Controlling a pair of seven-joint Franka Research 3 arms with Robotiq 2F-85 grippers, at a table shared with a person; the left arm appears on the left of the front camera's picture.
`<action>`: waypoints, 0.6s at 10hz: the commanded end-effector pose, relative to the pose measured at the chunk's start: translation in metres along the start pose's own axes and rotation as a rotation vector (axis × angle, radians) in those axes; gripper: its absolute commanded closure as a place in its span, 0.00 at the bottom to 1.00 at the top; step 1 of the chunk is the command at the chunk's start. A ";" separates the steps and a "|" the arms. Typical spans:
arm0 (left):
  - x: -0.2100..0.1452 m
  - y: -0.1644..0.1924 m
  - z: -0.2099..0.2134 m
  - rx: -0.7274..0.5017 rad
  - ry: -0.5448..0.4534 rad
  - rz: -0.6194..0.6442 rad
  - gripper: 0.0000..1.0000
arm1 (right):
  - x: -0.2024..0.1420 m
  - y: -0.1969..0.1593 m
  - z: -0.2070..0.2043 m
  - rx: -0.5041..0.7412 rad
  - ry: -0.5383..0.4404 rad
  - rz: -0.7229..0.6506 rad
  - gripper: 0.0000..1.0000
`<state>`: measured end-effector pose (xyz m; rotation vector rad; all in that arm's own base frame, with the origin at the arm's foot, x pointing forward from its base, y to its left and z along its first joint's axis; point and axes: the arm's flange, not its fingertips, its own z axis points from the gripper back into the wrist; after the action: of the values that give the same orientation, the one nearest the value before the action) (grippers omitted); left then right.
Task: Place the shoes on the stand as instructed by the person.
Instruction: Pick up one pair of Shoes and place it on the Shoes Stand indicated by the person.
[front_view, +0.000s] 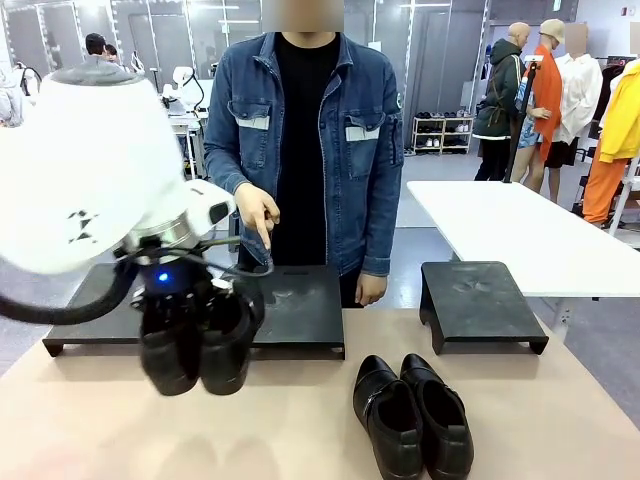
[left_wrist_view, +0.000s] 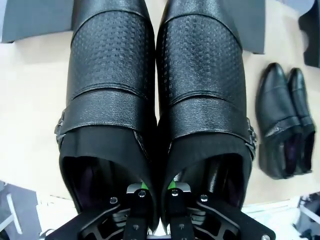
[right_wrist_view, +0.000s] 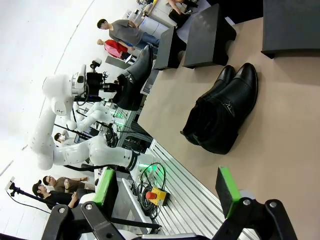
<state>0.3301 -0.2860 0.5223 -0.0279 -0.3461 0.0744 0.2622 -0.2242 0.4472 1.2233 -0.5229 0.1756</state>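
My left gripper (front_view: 196, 308) is shut on the adjoining inner walls of one pair of black shoes (front_view: 197, 345), which hangs toes-down just above the table in front of the gap between the left and middle black stands. The left wrist view shows its fingers (left_wrist_view: 142, 190) pinching the two shoes (left_wrist_view: 155, 90) together. The second pair (front_view: 412, 412) lies on the table near the front, also seen as the pair at right (left_wrist_view: 285, 125). The person (front_view: 305, 130) in a denim jacket points a hand (front_view: 262, 222) down at the middle stand. My right gripper (right_wrist_view: 167, 195) is open, well short of the lying pair (right_wrist_view: 225, 115).
A third black stand (front_view: 482, 300) sits at the back right of the brown table (front_view: 300, 420). A white table (front_view: 520, 230) stands beyond it. The person's other hand (front_view: 371, 288) hangs at the table's far edge between the middle and right stands.
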 end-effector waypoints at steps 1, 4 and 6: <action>0.034 -0.040 -0.004 0.024 -0.056 -0.016 0.92 | -0.001 0.001 0.002 0.010 -0.002 0.014 0.00; 0.077 -0.087 -0.018 0.012 -0.150 -0.062 0.92 | -0.001 0.001 0.002 0.010 -0.002 0.014 0.00; 0.107 -0.106 -0.039 0.043 -0.216 -0.062 0.92 | -0.001 0.001 0.002 0.010 -0.002 0.014 0.00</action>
<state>0.4281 -0.3599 0.5204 0.0138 -0.4922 -0.0042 0.2620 -0.2244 0.4474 1.2231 -0.5235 0.1754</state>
